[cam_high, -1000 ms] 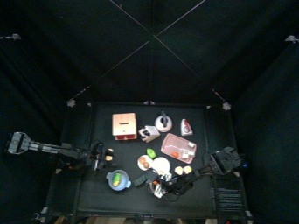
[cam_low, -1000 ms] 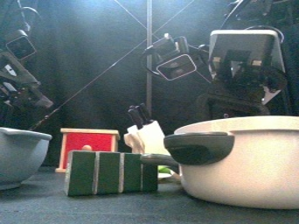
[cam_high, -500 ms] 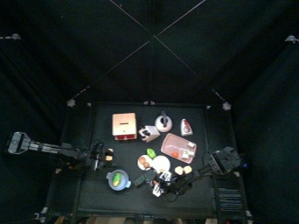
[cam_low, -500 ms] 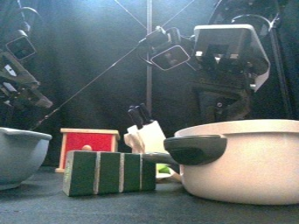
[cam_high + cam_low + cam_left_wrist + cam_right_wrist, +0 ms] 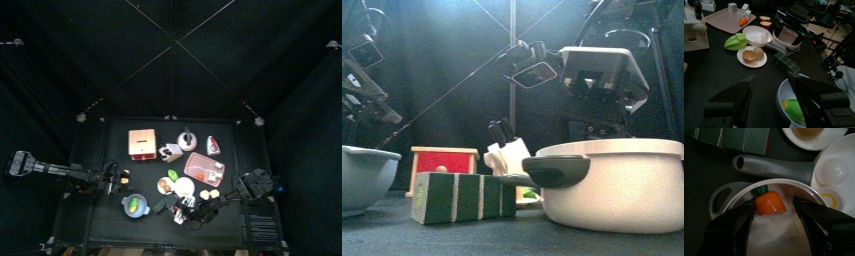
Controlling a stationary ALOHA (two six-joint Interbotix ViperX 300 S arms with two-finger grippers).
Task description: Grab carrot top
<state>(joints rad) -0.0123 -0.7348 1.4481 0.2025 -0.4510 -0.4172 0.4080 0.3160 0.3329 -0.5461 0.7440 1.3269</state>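
Orange against pale enamel, the carrot top (image 5: pixel 769 204) lies inside the white pot (image 5: pixel 731 203) at the centre of the right wrist view, its green stub pointing toward the upper left of that frame. The right gripper (image 5: pixel 773 217) hangs directly over the pot with its jaws spread wide, one on either side of the carrot top and not touching it. In the front view the white pot (image 5: pixel 616 185) fills the lower right of the frame, its dark handle jutting left, and the right gripper's body looms above it at the upper right. A green striped block (image 5: pixel 462 196) stands on the black counter (image 5: pixel 502 240) at lower centre, just beside the handle. A red box (image 5: pixel 441 158) sits behind the block, and a grey bowl (image 5: pixel 366 175) is at the far left edge. The left gripper (image 5: pixel 774 85) rests at the lower left of the top view, jaws spread, beside a bowl holding something green.
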